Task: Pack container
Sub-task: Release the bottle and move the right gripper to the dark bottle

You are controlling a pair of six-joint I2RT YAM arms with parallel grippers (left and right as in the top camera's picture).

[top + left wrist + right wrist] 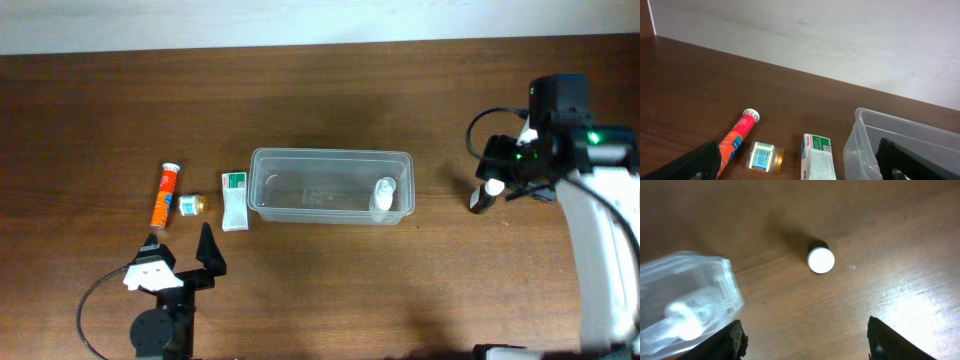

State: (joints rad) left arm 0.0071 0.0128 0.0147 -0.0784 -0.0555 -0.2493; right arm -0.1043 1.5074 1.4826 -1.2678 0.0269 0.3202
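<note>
One clear plastic container lies lengthwise at mid-bench, holding a small clear bottle with a white cap at its right end; the rest of its floor is free. Right of the container, and apart from it, a dark bottle with a white cap stands upright on the bench. The right gripper hovers above that bottle, spread wide and holding nothing. Left of the container lie a green-and-white box, a small jar and an orange tube. The left gripper sits near them, likewise wide open and empty.

The step in hand is judged to be the pickup of the dark bottle. It would go best with the cap centred between the fingers before descent, the grip taken on the body below the cap, and the bottle kept upright until clear of the container's rim.

From the right wrist, the cap hides the bottle's body and the container is blurred and cut off at the left edge. From overhead, the arm covers the right gripper's fingers. No label is legible.
</note>
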